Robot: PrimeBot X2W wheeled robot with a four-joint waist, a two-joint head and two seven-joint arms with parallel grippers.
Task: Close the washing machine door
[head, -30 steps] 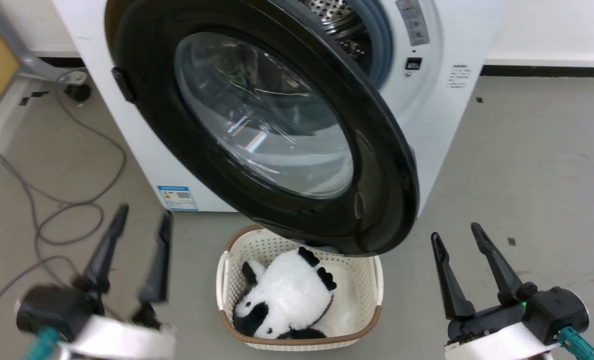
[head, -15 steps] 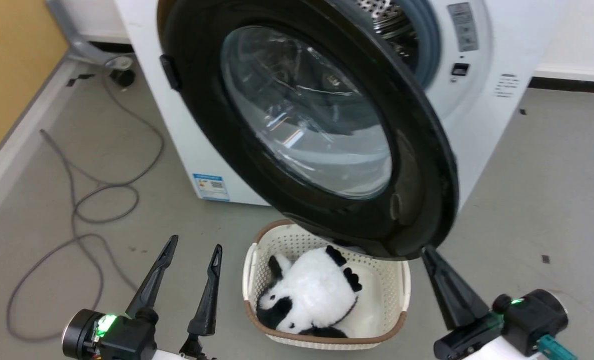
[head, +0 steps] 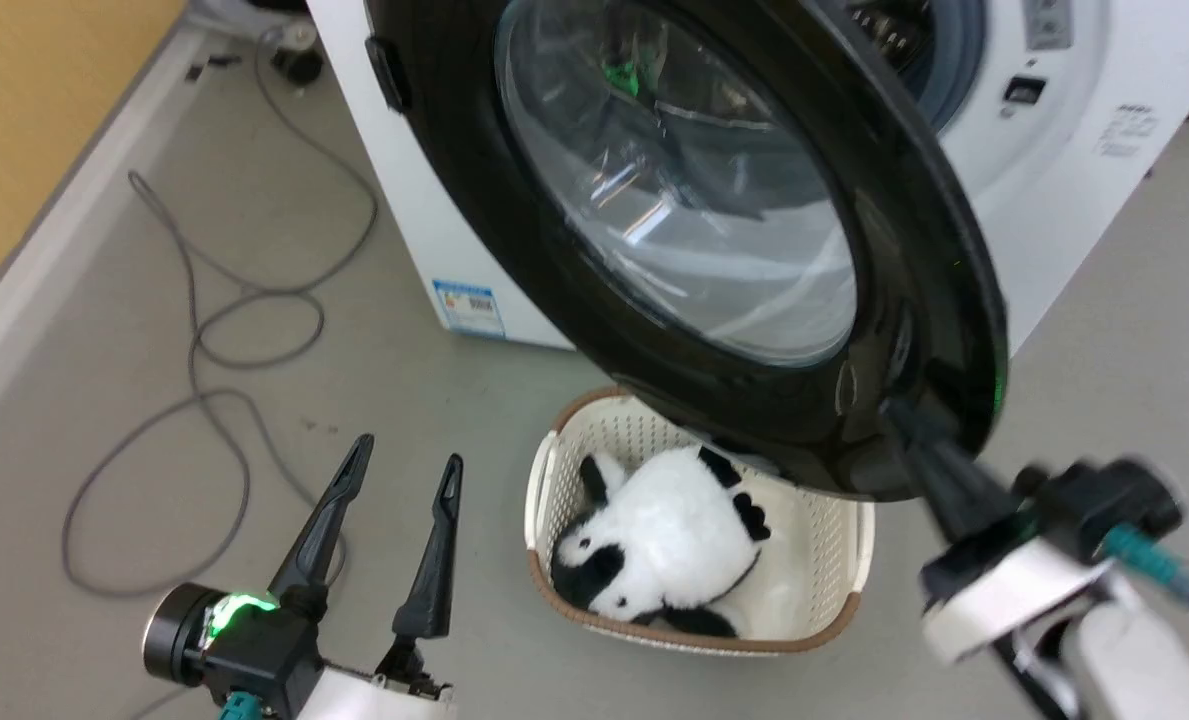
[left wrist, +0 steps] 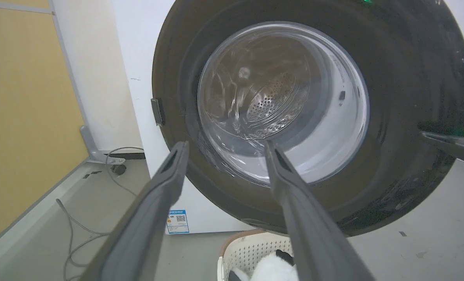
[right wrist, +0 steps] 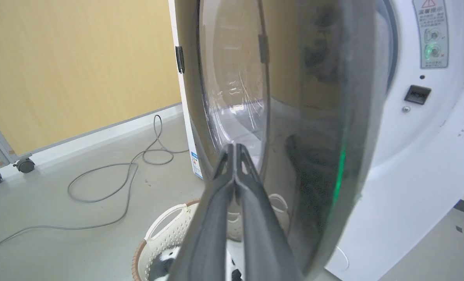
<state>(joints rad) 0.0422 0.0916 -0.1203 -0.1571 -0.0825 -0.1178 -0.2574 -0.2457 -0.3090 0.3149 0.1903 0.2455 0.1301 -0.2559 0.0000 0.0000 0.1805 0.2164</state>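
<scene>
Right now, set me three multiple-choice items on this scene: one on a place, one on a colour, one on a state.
1. Where does the panda lie?
A. in the basket
B. in the drum
C. on the bare floor

2. What colour is the door rim?
A. white
B. black
C. blue

3. What state is the right gripper in?
A. wide open
B. shut
C. shut on the basket

Answers: 1 A, the head view shows it inside the basket's walls. 2 B, the ring around the window is black. 3 B, the right wrist view shows its fingers pressed together.
</scene>
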